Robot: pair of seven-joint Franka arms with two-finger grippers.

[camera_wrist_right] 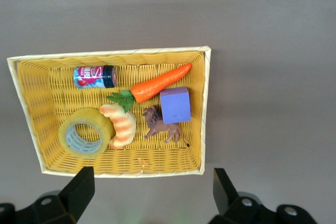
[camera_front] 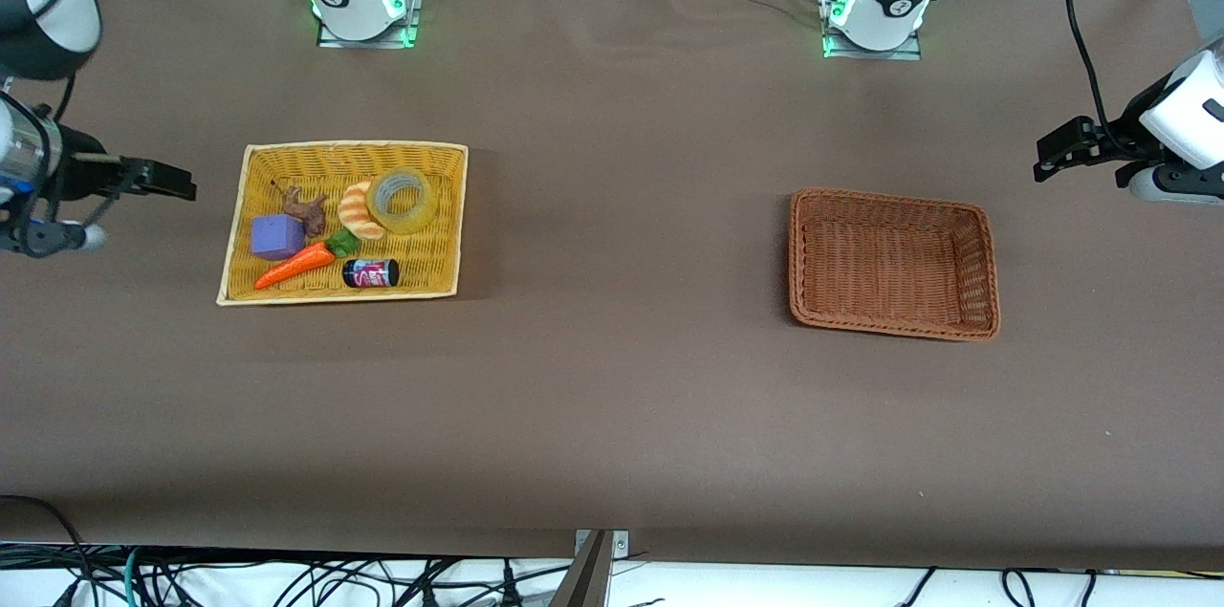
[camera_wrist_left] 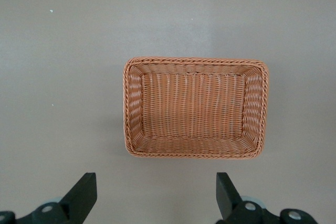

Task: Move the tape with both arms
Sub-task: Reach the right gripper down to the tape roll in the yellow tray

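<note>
The tape (camera_front: 422,215), a yellowish translucent ring with a grey core, lies flat in a yellow wicker basket (camera_front: 354,146), in the corner farther from the front camera and toward the left arm's end. It also shows in the right wrist view (camera_wrist_right: 86,115). My right gripper (camera_front: 158,179) hangs open and empty over the bare table beside that basket, at the right arm's end; its jaws (camera_wrist_right: 152,190) stand wide apart just outside the basket's rim (camera_wrist_right: 110,52). My left gripper (camera_front: 1063,151) hangs open and empty over the table at the left arm's end, its jaws (camera_wrist_left: 156,192) wide apart.
The yellow basket also holds a striped croissant toy (camera_front: 357,209) touching the tape, a purple block (camera_front: 277,235), a brown lion figure (camera_front: 304,205), a toy carrot (camera_front: 295,266) and a small dark jar (camera_front: 371,273). An empty brown wicker basket (camera_front: 889,198) stands toward the left arm's end; its rim shows in the left wrist view (camera_wrist_left: 194,60).
</note>
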